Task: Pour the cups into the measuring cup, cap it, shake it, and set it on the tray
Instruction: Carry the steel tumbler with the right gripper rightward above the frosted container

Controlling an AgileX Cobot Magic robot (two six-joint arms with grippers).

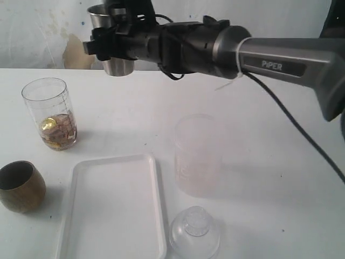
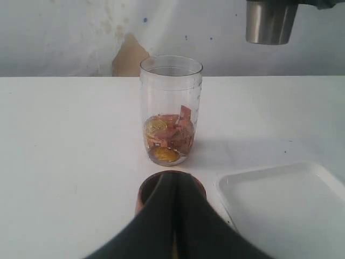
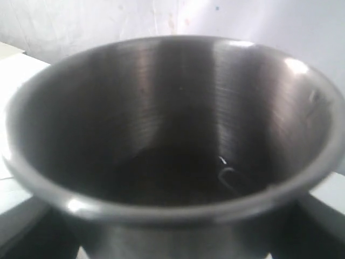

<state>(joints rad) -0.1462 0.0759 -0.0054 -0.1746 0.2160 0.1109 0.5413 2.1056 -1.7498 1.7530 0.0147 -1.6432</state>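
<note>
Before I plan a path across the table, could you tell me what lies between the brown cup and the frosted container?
The white tray lies between the brown cup and the frosted container; the exterior view shows this.

A plain white table (image 1: 269, 189) fills the view. On its left side stands a clear measuring cup (image 1: 51, 113), upright, with printed lines down its side. Nearer, at the left edge, sits a squat brown cup (image 1: 20, 186). A flat white tray (image 1: 113, 208) lies in the middle foreground. Just to its right stands a frosted container (image 1: 197, 156), and in front of that rests a clear domed lid (image 1: 194, 232).
</note>
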